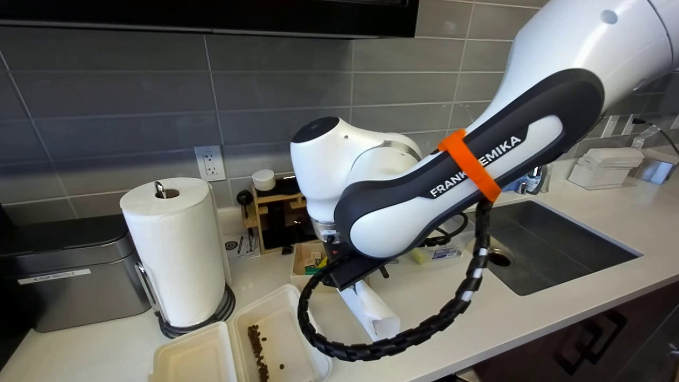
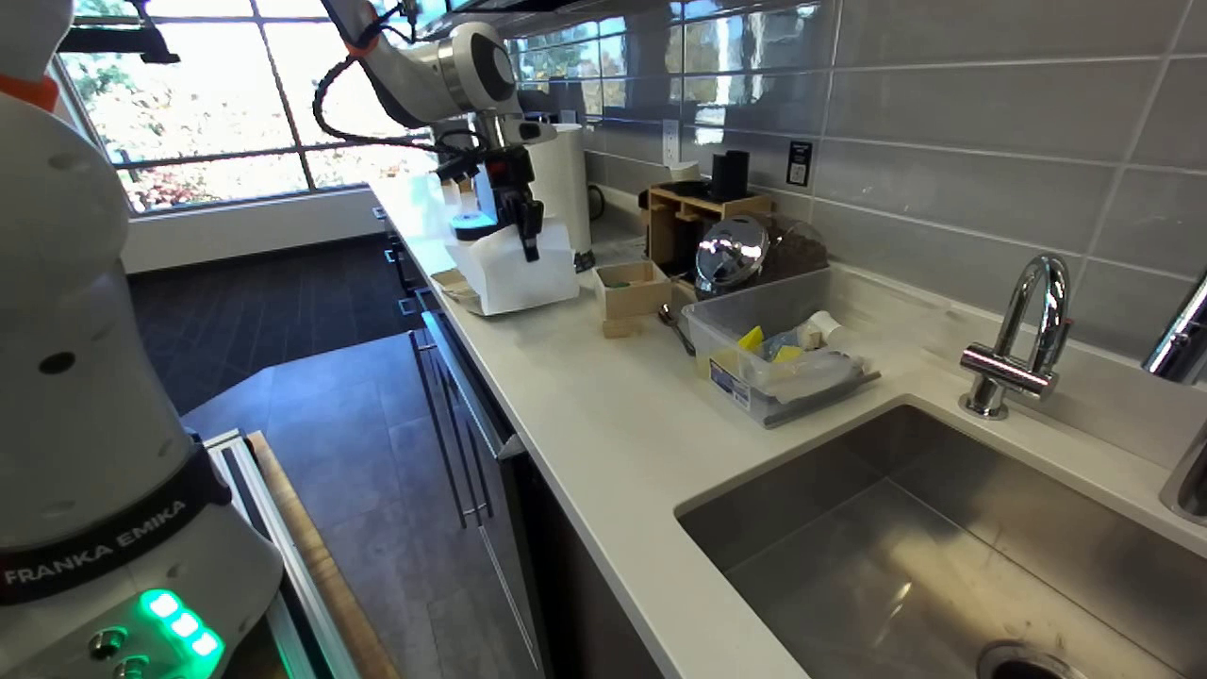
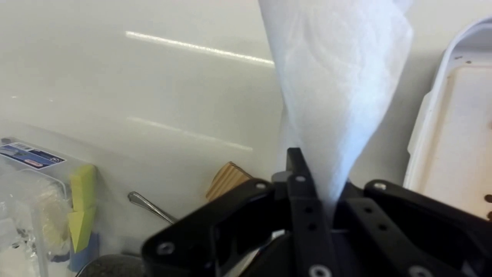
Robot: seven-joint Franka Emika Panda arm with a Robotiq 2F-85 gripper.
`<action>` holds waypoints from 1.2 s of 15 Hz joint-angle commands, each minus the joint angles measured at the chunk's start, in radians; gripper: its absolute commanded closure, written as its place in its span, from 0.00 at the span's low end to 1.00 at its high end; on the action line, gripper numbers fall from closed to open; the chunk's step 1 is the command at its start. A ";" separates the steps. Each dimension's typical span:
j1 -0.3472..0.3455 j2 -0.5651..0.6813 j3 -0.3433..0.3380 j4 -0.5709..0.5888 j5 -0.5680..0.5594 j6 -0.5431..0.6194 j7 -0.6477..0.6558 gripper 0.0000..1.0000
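Gripper [image 3: 326, 188]: jaws clamped on white paper sheet [image 3: 342, 84], bunched at grip, widening toward free end over countertop [image 2: 603, 405]. Immed. adj.: takeout container [image 1: 281, 313], open, sm. brown pcs. [image 1: 255, 342] in one half. Nr. gripper: wooden box [image 2: 636, 300]; metal utensil handle [image 3: 152, 207] btwn. box & clear plastic bin [image 2: 730, 382], contents misc. incl. yellow items [image 3: 81, 188]. Further out: paper towel roll [image 1: 175, 260], upright. Farthest noted: stainless sink [image 2: 830, 575] w/ chrome faucet [image 2: 1007, 368].

Looks matt, papery and creased on the white sheet [image 3: 338, 77], smooth and glossy on the surface [image 3: 173, 88], metallic on the sink [image 2: 849, 556].
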 commanded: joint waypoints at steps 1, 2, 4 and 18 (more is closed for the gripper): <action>-0.009 -0.033 0.013 -0.022 0.046 0.013 -0.107 1.00; -0.009 -0.030 0.015 -0.014 0.054 0.011 -0.132 1.00; -0.007 -0.024 0.019 -0.001 0.069 0.008 -0.181 1.00; 0.035 0.049 0.035 0.127 0.108 -0.001 -0.365 1.00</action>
